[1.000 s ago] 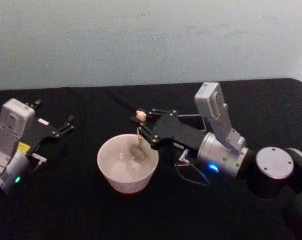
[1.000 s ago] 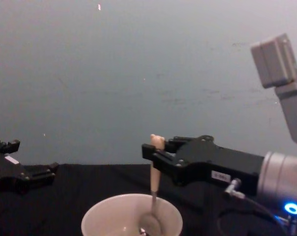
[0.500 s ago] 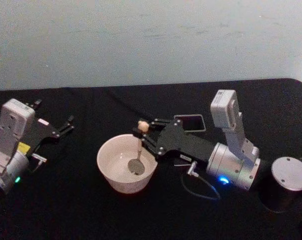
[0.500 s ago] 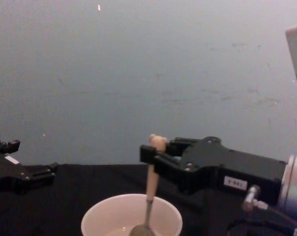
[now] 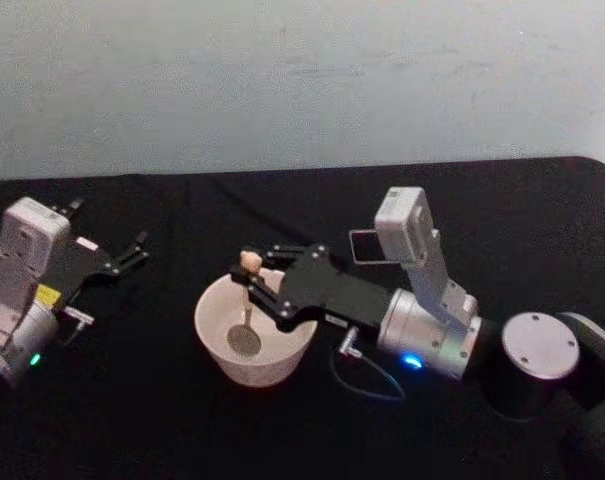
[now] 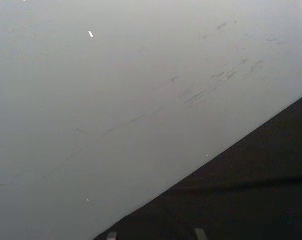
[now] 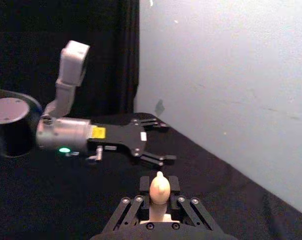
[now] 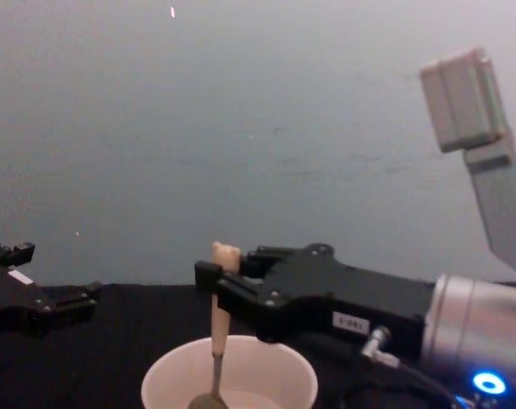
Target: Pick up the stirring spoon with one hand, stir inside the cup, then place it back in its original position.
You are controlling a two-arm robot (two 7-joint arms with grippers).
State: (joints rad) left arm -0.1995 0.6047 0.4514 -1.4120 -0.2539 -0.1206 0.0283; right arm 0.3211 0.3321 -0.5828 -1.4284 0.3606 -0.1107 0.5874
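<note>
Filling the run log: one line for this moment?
stir | right gripper shut on spoon, tip in cup | left gripper open, idle

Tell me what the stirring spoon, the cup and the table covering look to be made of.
Stirring spoon, held in the cup by the right gripper: grey bowl looks metal; matte beige handle could be wood or plastic. Cup: smooth cream-white, thin rim, likely ceramic, possibly plastic. Table covering: flat black, no glare, probably cloth. Left gripper sits idle at the table's left.
</note>
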